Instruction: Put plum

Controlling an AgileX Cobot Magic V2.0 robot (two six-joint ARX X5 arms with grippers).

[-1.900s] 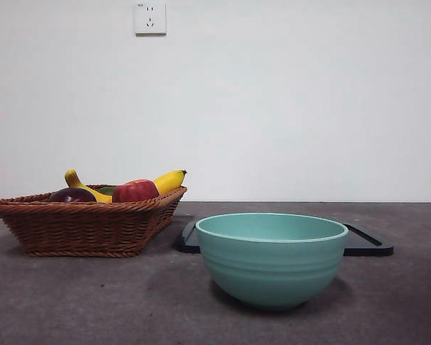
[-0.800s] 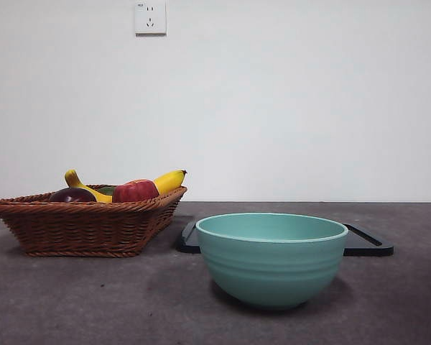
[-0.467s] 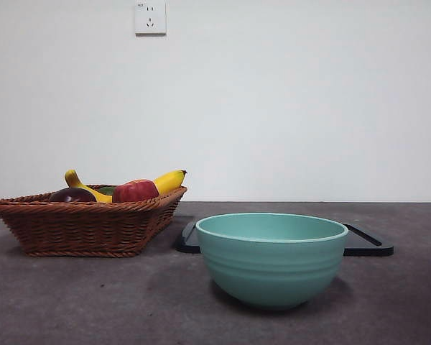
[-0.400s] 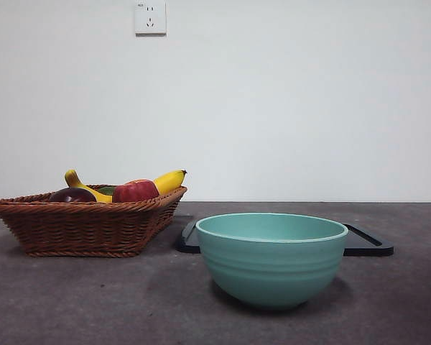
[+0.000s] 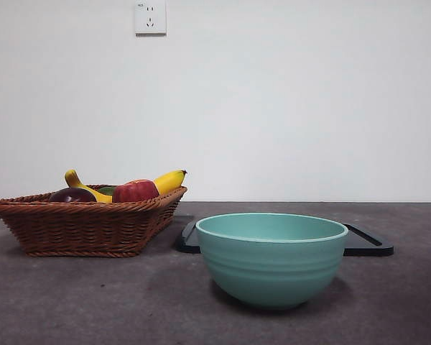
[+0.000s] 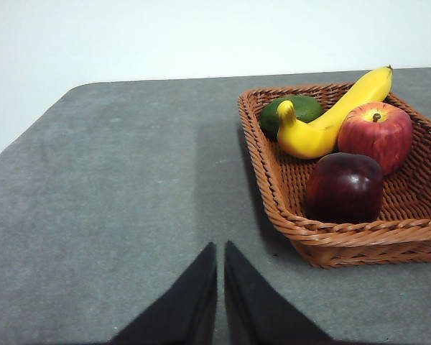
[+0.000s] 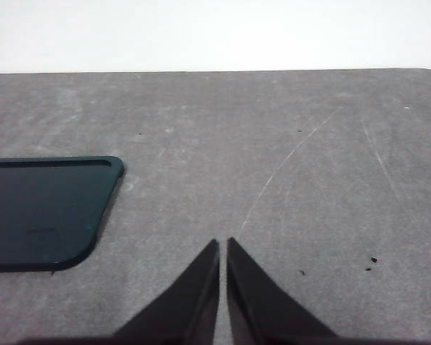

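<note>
Your left gripper (image 6: 220,248), jaws closed and empty, has the plum (image 6: 344,187) at about 2 o'clock, in the basket (image 6: 287,215). Right gripper (image 7: 223,244), also closed on nothing, sees only tray (image 7: 43,212); use the left.

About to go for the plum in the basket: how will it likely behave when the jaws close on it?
The plum looks glossy and smooth, so it may slip between narrow jaws. It is round, so it will probably roll if nudged, though the basket rim and the apple beside it should limit that. It holds a firm shape, so probably rigid.
</note>
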